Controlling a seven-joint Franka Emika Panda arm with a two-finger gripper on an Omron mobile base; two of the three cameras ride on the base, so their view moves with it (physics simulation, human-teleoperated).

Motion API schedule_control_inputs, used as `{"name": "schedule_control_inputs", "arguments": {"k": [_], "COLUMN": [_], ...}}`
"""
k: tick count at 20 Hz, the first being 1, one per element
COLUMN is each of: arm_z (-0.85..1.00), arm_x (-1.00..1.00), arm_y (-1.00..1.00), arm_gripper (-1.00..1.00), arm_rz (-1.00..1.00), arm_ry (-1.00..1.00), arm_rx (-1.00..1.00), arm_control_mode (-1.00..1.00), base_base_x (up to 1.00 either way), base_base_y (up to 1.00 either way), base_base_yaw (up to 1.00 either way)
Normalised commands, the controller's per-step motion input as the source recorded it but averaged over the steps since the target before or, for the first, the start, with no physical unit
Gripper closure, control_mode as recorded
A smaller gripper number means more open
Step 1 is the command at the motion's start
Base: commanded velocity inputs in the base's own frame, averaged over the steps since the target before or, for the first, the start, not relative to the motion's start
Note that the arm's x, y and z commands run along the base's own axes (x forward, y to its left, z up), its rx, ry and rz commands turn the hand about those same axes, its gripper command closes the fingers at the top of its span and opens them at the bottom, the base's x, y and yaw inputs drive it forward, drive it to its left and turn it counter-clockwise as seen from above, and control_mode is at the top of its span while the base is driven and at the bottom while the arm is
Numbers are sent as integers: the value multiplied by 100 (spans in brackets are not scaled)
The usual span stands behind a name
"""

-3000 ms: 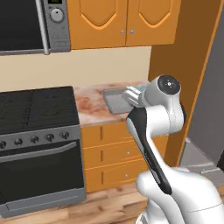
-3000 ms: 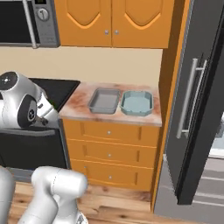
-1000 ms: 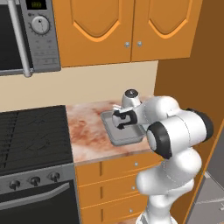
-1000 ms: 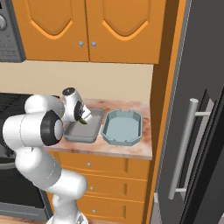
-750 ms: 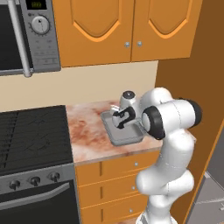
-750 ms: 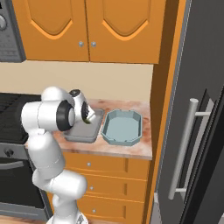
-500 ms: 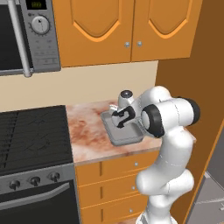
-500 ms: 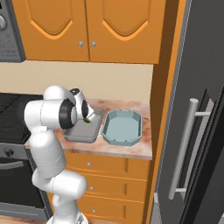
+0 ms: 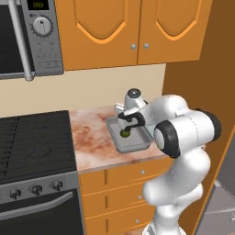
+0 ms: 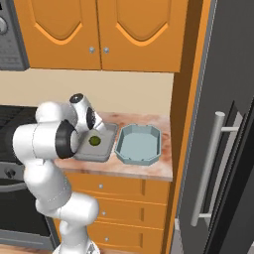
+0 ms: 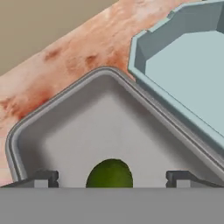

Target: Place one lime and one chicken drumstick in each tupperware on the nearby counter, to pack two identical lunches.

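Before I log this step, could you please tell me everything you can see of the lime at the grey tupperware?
The lime is a small, round, dark green ball with a smooth matte look. It sits on the floor of the grey rectangular tupperware, near its middle, directly below the gripper. In the hand view it lies between the two dark fingertips, which stand wide apart and clear of it. It rests on the floor.

Green lime (image 11: 109,173), grey tupperware (image 11: 65,131), pale blue-green tupperware (image 11: 183,65), mottled pinkish-beige counter (image 11: 78,48).
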Motion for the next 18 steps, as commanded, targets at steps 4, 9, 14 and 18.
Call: {"name": "schedule_control_inputs", "arguments": {"k": [4, 9, 14, 18], "arm_z": [100, 100, 89, 47], "arm_x": [-100, -100, -100, -100], "arm_y": [16, 14, 1, 5], "arm_gripper": [-100, -100, -100, -100], "arm_rz": [-4, -2, 0, 0], "arm_ry": [-9, -1, 0, 0], "arm_rx": [0, 2, 6, 2], "arm_control_mode": [-100, -100, -100, -100], "base_base_x": [0, 0, 0, 0], "base_base_y": [0, 0, 0, 0], "base_base_yaw": [0, 0, 0, 0]}}
